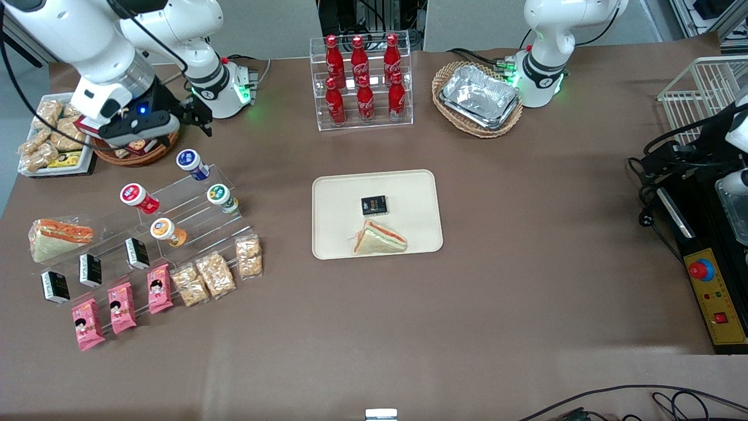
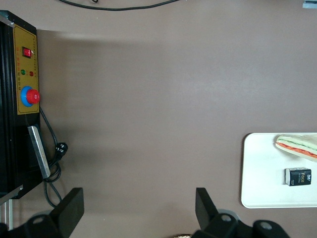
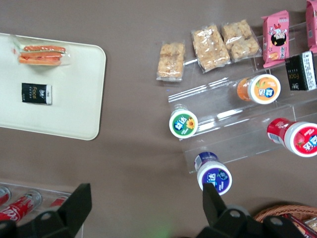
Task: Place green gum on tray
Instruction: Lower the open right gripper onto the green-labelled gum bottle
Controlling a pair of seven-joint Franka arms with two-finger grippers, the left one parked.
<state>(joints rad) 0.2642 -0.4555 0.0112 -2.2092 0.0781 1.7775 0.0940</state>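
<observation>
Tray [image 1: 421,193] farther off, green gum [image 1: 221,197] on acrylic steps, hand [image 3: 143,208] wide open above, empty.

Even, bright overhead light falls across the brown table [image 1: 526,263], with soft, faint shadows. The gripper [image 3: 143,208] hangs high over the table with its fingers spread wide, and they show dark and slightly soft-edged in the right wrist view. Below it the clear plastic shelf [image 3: 237,129] throws white glints, and the green gum [image 3: 183,123] on the shelf stands sharp. The tray [image 1: 409,193], off toward the table's middle, looks pale and a little washed out. Green lamps glow at the arm bases, and the foil containers [image 1: 479,96] shine.
</observation>
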